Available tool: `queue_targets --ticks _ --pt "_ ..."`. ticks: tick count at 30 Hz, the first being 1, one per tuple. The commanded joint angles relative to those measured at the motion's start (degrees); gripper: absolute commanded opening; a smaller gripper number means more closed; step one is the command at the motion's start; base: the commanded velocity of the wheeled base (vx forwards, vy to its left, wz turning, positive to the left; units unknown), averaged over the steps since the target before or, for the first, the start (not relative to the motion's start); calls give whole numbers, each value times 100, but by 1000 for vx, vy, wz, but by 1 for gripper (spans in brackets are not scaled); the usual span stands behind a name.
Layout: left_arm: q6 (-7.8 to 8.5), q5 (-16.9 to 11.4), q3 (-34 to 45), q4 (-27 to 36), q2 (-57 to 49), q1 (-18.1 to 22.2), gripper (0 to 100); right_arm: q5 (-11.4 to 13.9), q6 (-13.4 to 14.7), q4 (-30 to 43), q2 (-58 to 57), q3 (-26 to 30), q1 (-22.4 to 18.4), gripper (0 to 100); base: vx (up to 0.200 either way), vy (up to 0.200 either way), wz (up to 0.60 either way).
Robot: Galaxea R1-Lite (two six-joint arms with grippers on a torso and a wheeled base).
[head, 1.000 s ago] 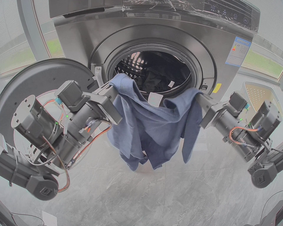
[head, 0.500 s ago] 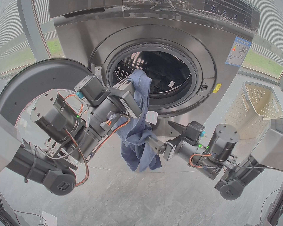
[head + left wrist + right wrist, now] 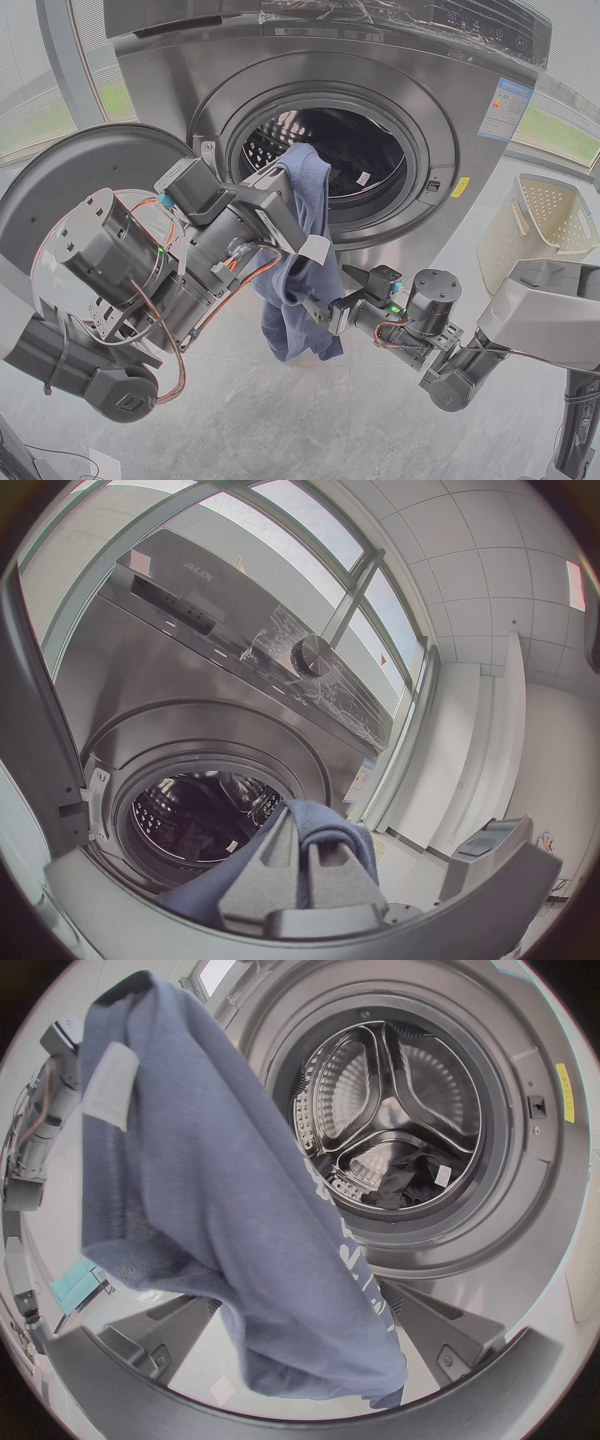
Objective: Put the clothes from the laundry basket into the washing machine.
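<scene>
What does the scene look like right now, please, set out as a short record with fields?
Left gripper: shut on blue shirt, held high before the drum
Right gripper: open, lower down, shirt hanging between its fingers
Washing machine: door open, dark garment inside
Laundry basket: on floor, robot's right

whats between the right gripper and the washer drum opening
The blue shirt, held by the left gripper, hangs across that stretch; the right wrist view shows it.
</scene>
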Motion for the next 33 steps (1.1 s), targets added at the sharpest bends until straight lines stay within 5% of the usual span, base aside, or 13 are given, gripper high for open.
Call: queue_targets --ticks 1,27,28,33 --pt "1 -2 129 6 -240 -64 0 19 -3 5 511 -480 -201 100 0 0 0" --pt "1 -19 164 -12 -240 -134 0 292 -126 23 1223 -1754 -280 100 0 0 0" --pt "1 -19 155 -12 -231 -134 0 283 -117 14 1223 -1737 -289 0 0 0 0" --pt "1 -2 146 -3 -222 -81 0 283 -117 5 1215 -1684 -315 0 0 0 0"
